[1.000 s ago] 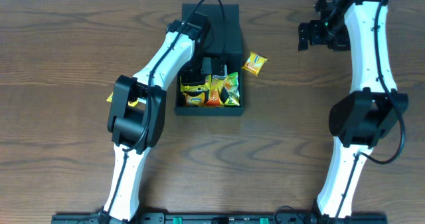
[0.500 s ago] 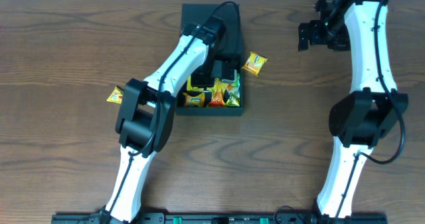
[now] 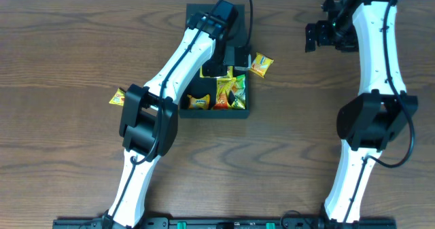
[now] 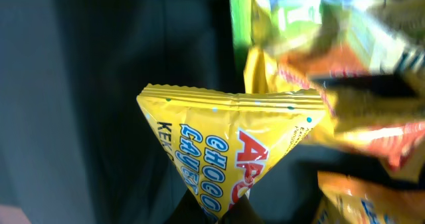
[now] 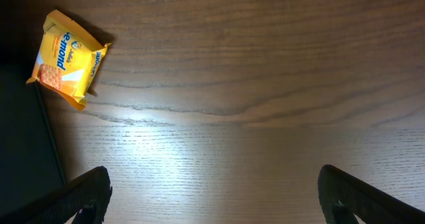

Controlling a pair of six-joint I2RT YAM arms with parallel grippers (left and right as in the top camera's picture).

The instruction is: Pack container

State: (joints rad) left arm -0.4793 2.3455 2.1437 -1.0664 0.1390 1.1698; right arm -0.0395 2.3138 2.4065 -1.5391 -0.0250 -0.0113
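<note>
The black container [image 3: 213,113] stands open at the table's far middle, its flap lid [image 3: 202,15] folded back. Several yellow and orange snack packets [image 3: 221,97] lie inside. My left gripper [image 3: 230,58] hangs over the box's back right part and is shut on a yellow snack packet [image 4: 226,144], pinched at its lower corner between the fingers [image 4: 219,216]. A loose yellow packet [image 3: 260,64] lies on the table just right of the box; it also shows in the right wrist view [image 5: 66,59]. My right gripper [image 3: 322,36] is open and empty above bare wood [image 5: 216,204].
Another yellow packet [image 3: 119,96] lies on the table left of the box, beside my left arm's elbow. The box's dark side [image 5: 20,137] edges the right wrist view. Orange and green packets [image 4: 358,117] crowd behind the held one.
My left gripper has moved right and toward the back of the box, carrying the yellow packet. The right arm has not moved.
</note>
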